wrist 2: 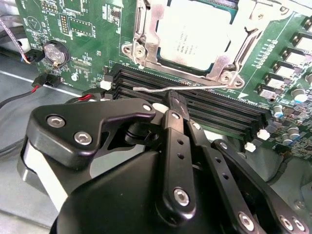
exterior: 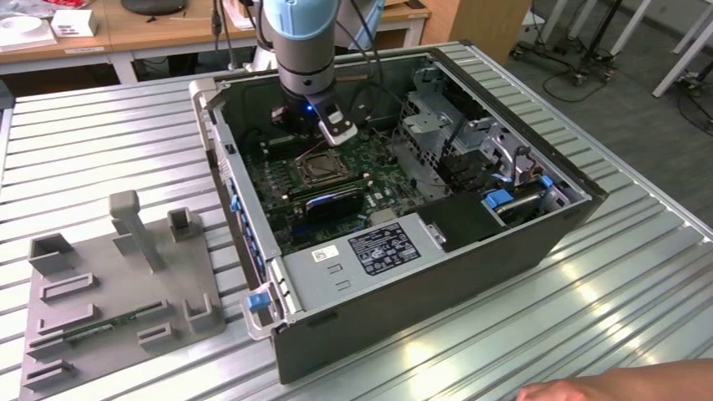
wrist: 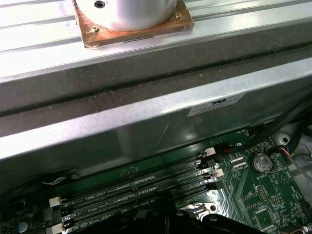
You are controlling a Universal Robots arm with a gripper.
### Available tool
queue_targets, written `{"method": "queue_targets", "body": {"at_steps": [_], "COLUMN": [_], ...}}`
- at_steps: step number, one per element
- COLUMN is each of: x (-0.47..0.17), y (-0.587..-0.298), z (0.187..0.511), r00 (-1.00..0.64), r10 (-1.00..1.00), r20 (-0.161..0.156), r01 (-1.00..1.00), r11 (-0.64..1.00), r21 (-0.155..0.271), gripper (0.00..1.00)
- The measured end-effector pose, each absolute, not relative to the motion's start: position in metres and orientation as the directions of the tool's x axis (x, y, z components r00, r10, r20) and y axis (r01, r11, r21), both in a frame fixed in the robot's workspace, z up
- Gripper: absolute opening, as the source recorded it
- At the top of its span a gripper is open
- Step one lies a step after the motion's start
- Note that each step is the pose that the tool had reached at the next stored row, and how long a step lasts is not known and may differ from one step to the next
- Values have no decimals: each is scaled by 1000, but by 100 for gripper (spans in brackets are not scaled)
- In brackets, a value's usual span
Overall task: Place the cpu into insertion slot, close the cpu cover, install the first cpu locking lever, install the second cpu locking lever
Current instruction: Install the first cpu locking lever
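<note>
In the second wrist view the cpu [wrist 2: 195,31] lies flat in the insertion slot, its silver top showing through the cut-out of the cpu cover [wrist 2: 146,41], which is down over it. A thin silver wire locking lever [wrist 2: 204,88] runs along the socket's edge above the black memory slots [wrist 2: 214,109]. My gripper [wrist 2: 173,100] is shut, its tips touching this lever near its middle. In the exterior view the gripper [exterior: 337,134] hangs inside the open computer case, just behind the socket [exterior: 317,167].
A grey drive cage [exterior: 435,125] and power supply [exterior: 379,246] crowd the case's right and front in the exterior view. A grey parts fixture [exterior: 123,276] stands on the table to the left. A person's hand [exterior: 624,386] rests at the lower right. A coin battery [wrist 2: 54,52] sits on the board.
</note>
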State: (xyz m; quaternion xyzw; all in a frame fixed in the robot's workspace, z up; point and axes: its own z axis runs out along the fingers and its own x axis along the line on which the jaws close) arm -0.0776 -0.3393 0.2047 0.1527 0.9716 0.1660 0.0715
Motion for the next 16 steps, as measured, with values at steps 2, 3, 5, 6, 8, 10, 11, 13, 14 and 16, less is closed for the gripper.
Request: {"method": "queue_targets", "body": {"at_steps": [2,3,5,6,8,10,11,13,14,16], "x": [-77,-77,-76,-76,-75,-75,-75,-75,-75,-74], "y": [-339,-339,-339,-339,-339,-339,-339,-339,-339,-339], "z": [203,203,202,201,201,200,199,198,198,197], "r00": [-943,-943,-943,-943,-943,-943,-943,-943,-943,-943], "r10": [320,320,320,320,320,320,320,320,320,320], "r20": [-88,-88,-89,-89,-89,-89,-89,-89,-89,-89], "r01": [273,273,273,273,273,273,273,273,273,273], "r11": [898,898,899,899,899,899,899,899,899,899], "r21": [344,344,344,343,343,342,342,342,342,342], "gripper": [11,11,11,11,11,11,11,11,11,11]}}
